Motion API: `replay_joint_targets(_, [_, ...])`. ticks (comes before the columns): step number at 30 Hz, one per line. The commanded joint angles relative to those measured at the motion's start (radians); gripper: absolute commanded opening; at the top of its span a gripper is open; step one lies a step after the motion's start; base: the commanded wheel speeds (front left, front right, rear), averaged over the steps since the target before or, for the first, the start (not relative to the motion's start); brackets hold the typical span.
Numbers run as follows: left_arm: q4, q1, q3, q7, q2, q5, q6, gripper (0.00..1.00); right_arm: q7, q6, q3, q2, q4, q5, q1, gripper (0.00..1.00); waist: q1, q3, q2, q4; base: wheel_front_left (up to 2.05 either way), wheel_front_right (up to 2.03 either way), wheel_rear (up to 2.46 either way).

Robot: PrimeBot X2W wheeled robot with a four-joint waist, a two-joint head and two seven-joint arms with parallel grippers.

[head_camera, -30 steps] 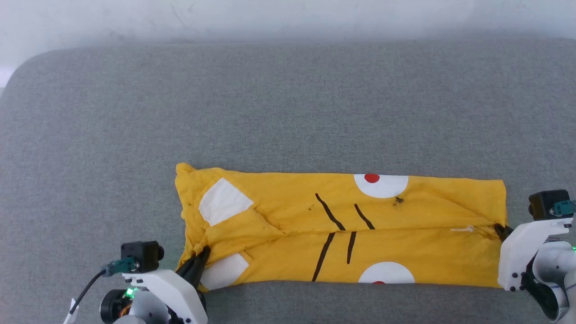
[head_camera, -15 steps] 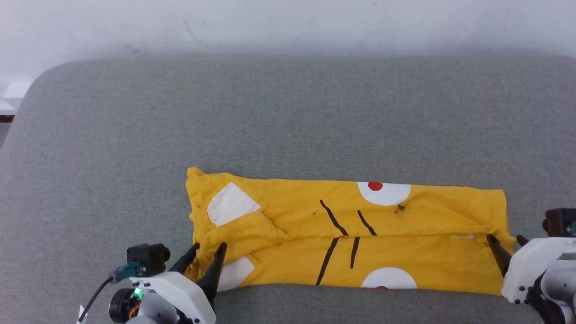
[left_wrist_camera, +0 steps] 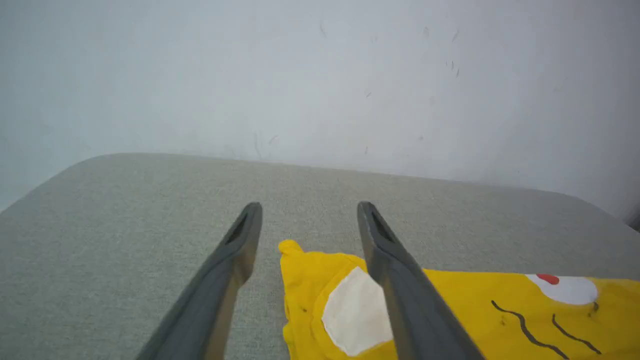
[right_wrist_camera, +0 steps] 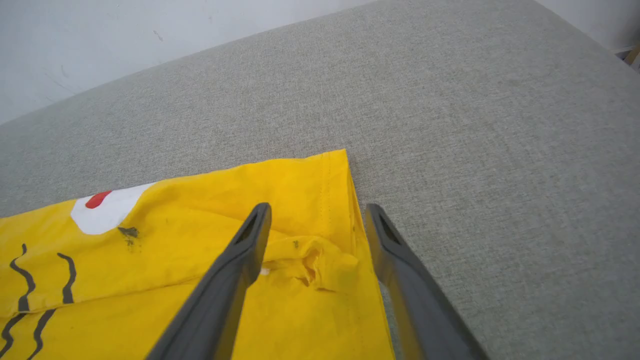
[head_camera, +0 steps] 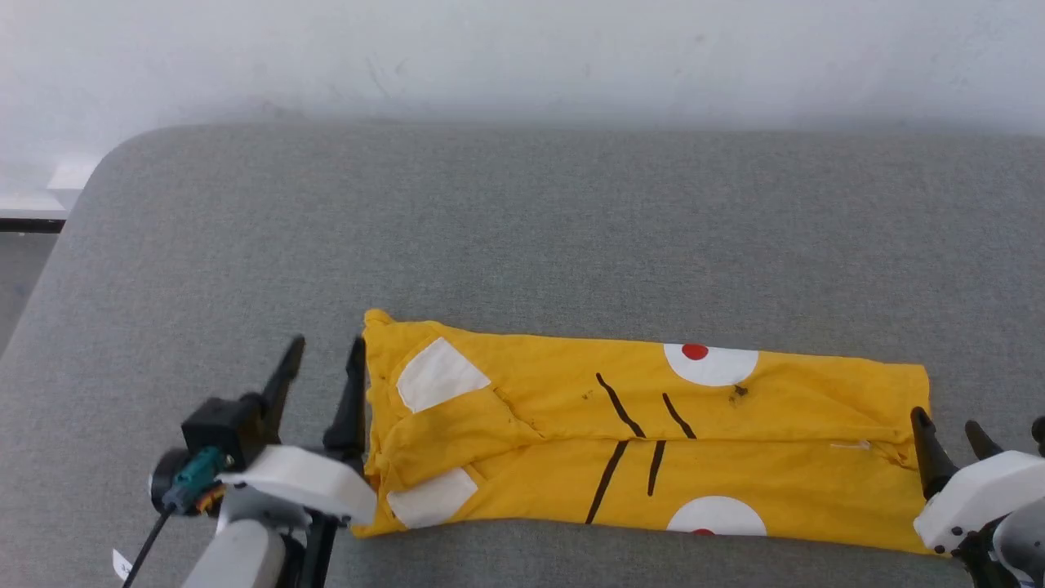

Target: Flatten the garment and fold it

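Observation:
The yellow garment [head_camera: 645, 441] lies on the grey cushion as a long band, its two long sides folded in to meet along the middle. White patches, a red dot and black lines show on top. My left gripper [head_camera: 325, 347] is open just beyond the garment's left end, holding nothing. In the left wrist view the left gripper [left_wrist_camera: 310, 206] hangs above the garment's end corner [left_wrist_camera: 305, 272]. My right gripper [head_camera: 945, 420] is open at the right end. In the right wrist view the right gripper [right_wrist_camera: 317, 207] straddles the rumpled hem of the garment [right_wrist_camera: 225, 200], gripping nothing.
The grey padded surface [head_camera: 522, 229] stretches well beyond the garment toward a white wall [head_camera: 522, 57]. Its rounded left corner [head_camera: 90, 204] drops off to the floor at the far left.
Both grippers have opened and let go of the garment's ends. The left gripper has risen and moved off the left end. The head camera has shifted, showing more wall.

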Motion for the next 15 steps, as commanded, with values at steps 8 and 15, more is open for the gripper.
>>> replay_joint_targets(8, [-0.098,-0.003,0.155,-0.005,-0.108,0.196,-0.044,1.0,0.071,-0.001,-0.134,0.059,0.122,-0.058,-0.09,1.0,0.0,-0.004,0.0,0.008,0.0,0.0,0.0])
replay_joint_targets(15, [-0.09,0.007,0.225,-0.005,-0.175,0.28,-0.111,1.0,0.214,-0.001,-0.209,0.066,0.253,-0.136,-0.187,1.0,0.0,0.0,0.0,0.005,0.0,0.0,0.0])
